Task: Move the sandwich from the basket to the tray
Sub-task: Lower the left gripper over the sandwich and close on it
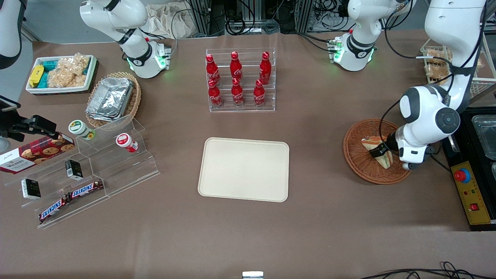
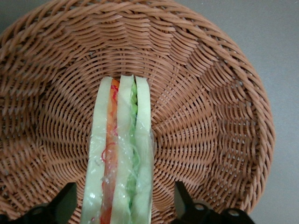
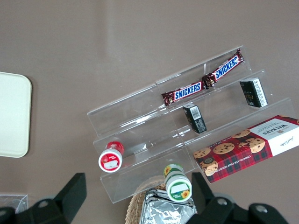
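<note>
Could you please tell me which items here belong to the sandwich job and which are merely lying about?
Job: sandwich, in the basket; tray; gripper, open, straddling the sandwich.

Lying about: cola bottles, Snickers bars, cookie box, foil containers.

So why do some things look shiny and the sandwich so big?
Front view: room light glints off the foil trays and red bottles. Left wrist view: the pincer sits open around the sandwich in the basket, so the camera is very close; the wrap glistens too.
</note>
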`<state>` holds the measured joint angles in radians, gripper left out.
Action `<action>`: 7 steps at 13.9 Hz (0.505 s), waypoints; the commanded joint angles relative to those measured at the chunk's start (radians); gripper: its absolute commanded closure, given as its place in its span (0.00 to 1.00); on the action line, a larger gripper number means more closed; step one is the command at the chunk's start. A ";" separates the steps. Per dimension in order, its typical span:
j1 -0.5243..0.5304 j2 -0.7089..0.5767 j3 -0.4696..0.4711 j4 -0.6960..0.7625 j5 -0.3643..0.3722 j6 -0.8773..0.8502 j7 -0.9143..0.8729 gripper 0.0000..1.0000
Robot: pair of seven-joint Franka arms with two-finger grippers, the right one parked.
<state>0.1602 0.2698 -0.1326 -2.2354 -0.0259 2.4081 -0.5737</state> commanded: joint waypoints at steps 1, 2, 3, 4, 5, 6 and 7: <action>0.004 0.009 -0.005 0.002 0.020 0.020 -0.012 0.69; 0.004 0.003 -0.005 0.002 0.021 0.019 -0.009 0.87; 0.004 -0.009 -0.005 0.007 0.023 0.005 0.000 1.00; 0.004 -0.042 -0.007 0.007 0.027 -0.015 0.002 1.00; 0.004 -0.075 -0.009 0.020 0.027 -0.071 0.003 1.00; -0.001 -0.107 -0.013 0.054 0.027 -0.148 0.008 1.00; -0.008 -0.128 -0.018 0.097 0.027 -0.221 0.008 1.00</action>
<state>0.1596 0.2242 -0.1393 -2.1904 -0.0147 2.3185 -0.5646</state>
